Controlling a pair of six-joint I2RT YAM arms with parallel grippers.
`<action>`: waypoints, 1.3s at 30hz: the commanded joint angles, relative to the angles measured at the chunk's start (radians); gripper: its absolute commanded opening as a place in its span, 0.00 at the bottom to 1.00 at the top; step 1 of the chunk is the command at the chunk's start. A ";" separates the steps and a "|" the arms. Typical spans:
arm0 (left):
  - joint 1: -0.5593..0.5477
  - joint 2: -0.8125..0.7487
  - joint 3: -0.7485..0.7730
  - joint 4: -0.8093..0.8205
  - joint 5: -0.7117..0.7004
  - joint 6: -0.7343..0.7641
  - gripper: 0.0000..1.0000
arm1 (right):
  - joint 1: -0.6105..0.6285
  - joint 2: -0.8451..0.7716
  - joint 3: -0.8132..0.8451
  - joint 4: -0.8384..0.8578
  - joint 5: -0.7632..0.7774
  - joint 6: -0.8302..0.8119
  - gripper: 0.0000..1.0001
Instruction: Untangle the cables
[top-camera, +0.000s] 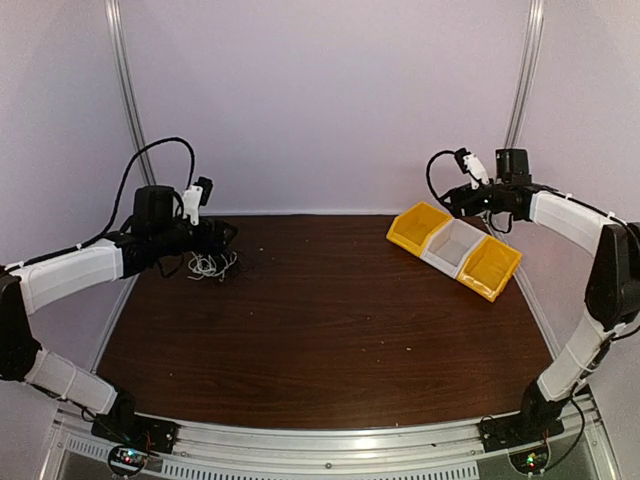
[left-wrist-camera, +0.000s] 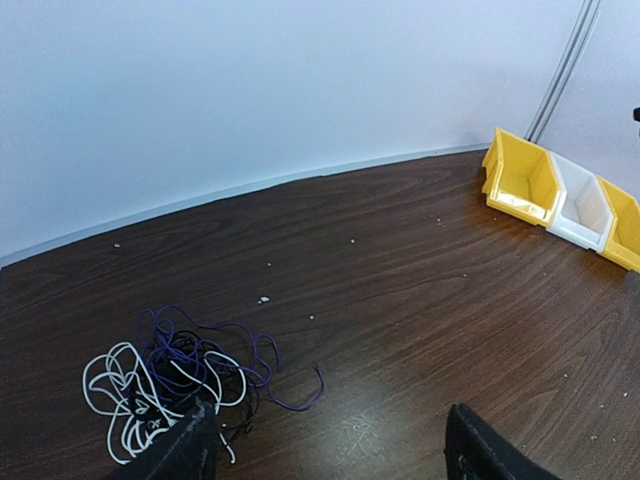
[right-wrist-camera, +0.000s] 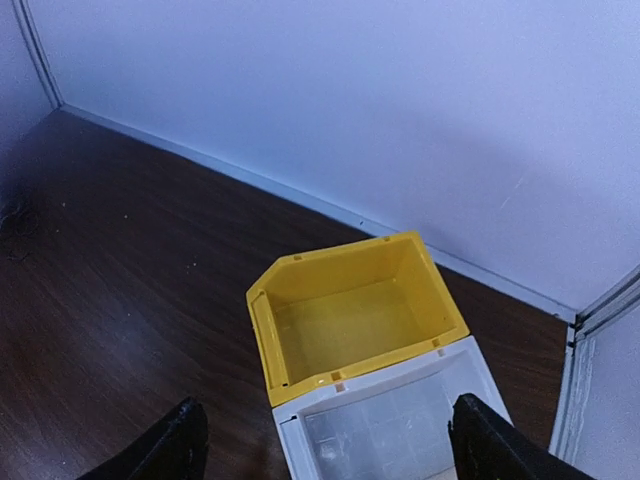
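Nearest you: left arm base (top-camera: 128, 432) and right arm base (top-camera: 512, 432), one at each near corner of the dark wood-grain worktop (top-camera: 330, 320). Item, left tool (left-wrist-camera: 330, 448): jaws spread wide, nothing between them, held high at the far left of the worktop. Item, cables (left-wrist-camera: 170, 375): one loose tangle of white, purple and black strands, lying flat on the worktop at the far left, with a single purple end trailing out toward the middle. In the left wrist view you see the tool's left finger (left-wrist-camera: 185, 450) overlapping the near edge of the tangle; it does not touch. Item, right tool (right-wrist-camera: 330, 442): jaws likewise wide and empty, hovering over the far right corner above the bins. Item, three open bins in a touching row, set at an angle: yellow bin (right-wrist-camera: 262, 330) nearest the back wall (top-camera: 330, 100), white bin (right-wrist-camera: 470, 365) in the middle, second yellow bin (top-camera: 490, 268) at the right edge. The bins lie well apart from the cables.
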 joint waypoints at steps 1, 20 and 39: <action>-0.008 0.008 0.027 0.064 0.044 -0.022 0.80 | 0.066 0.127 0.102 -0.188 0.084 -0.088 0.79; -0.037 0.034 0.060 0.021 0.082 -0.008 0.79 | 0.088 0.407 0.202 -0.395 0.158 -0.195 0.66; -0.048 0.054 0.077 0.006 0.124 -0.003 0.79 | 0.153 0.478 0.214 -0.417 0.211 -0.250 0.46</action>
